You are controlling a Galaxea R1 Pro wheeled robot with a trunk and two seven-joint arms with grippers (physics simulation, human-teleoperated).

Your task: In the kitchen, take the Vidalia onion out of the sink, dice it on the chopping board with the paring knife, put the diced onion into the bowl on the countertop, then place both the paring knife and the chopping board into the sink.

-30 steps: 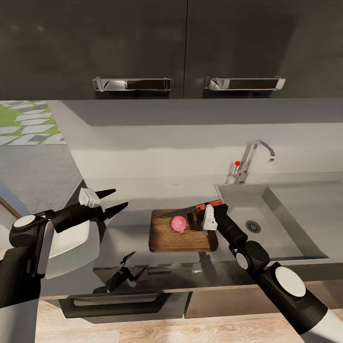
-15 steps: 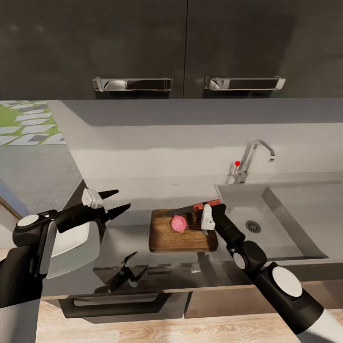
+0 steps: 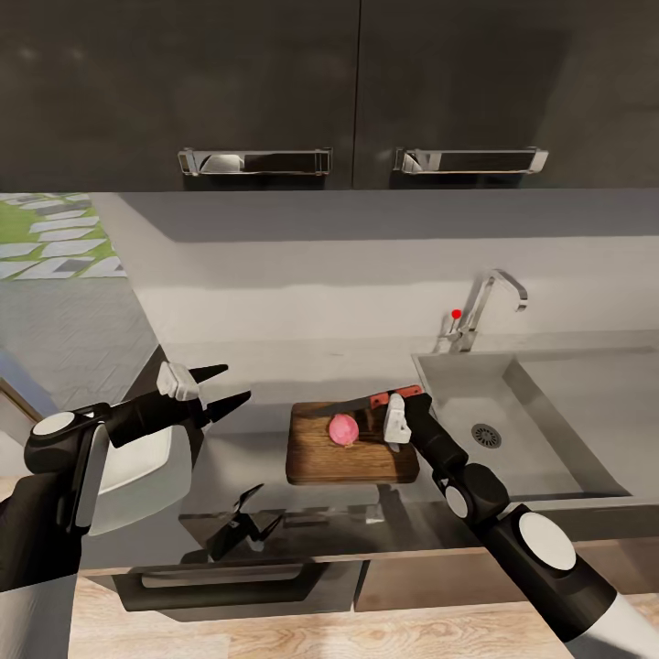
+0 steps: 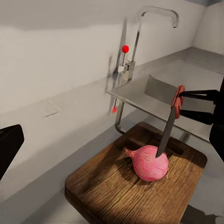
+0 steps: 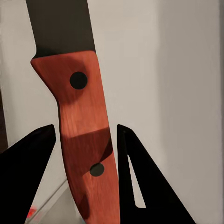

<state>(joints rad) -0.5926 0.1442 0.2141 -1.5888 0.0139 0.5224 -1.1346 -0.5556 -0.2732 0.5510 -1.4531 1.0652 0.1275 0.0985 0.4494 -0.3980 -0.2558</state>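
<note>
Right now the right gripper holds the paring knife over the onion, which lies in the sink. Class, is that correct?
Not quite. The onion lies on the chopping board, not in the sink, as the left wrist view shows. The right gripper does hold the paring knife over it.

Dark-grained wooden chopping board (image 3: 352, 455) on a glossy grey worktop (image 3: 275, 513); brushed steel sink (image 3: 540, 430) with chrome tap (image 3: 485, 307); between matt black fingers (image 5: 140, 186), the paring knife (image 5: 81, 140) shows a smooth red handle.
</note>
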